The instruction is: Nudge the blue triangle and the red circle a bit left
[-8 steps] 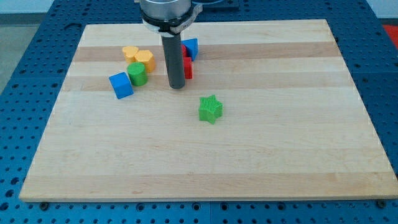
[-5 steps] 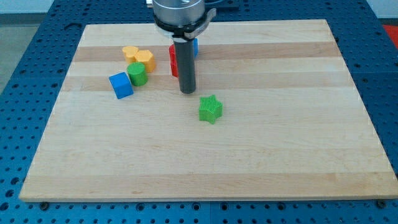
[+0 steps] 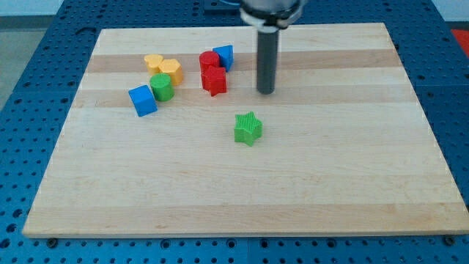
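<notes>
The blue triangle (image 3: 224,56) lies near the view's top centre of the wooden board (image 3: 293,183). The red circle (image 3: 209,61) touches its left side. A red star-like block (image 3: 214,81) sits just below the red circle. My tip (image 3: 266,92) stands to the right of these blocks, clear of them, about a block's width from the blue triangle.
A yellow heart-like block (image 3: 153,62) and a yellow block (image 3: 170,70) sit at the upper left, with a green cylinder (image 3: 162,87) and a blue cube (image 3: 142,100) below them. A green star (image 3: 248,127) lies below my tip.
My tip has moved from in front of the red blocks to their right side. The blocks have not visibly shifted.
</notes>
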Tool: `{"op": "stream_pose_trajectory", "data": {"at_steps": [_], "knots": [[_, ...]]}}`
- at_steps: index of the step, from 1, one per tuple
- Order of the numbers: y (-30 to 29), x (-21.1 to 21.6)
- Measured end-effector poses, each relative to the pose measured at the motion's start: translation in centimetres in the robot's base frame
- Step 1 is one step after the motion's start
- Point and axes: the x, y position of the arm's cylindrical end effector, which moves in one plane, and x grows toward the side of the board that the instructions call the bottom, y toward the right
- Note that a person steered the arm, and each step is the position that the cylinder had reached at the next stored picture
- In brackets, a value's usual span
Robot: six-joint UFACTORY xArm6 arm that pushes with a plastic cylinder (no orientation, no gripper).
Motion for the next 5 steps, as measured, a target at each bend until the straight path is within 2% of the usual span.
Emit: {"op": "stream_pose_trajectory", "data": {"at_steps": [1,2,3,5], "knots": [[2.3,-3.6],[1.2,-7.2],[-3.1,-9.4],[-11.3,-9.1]]}}
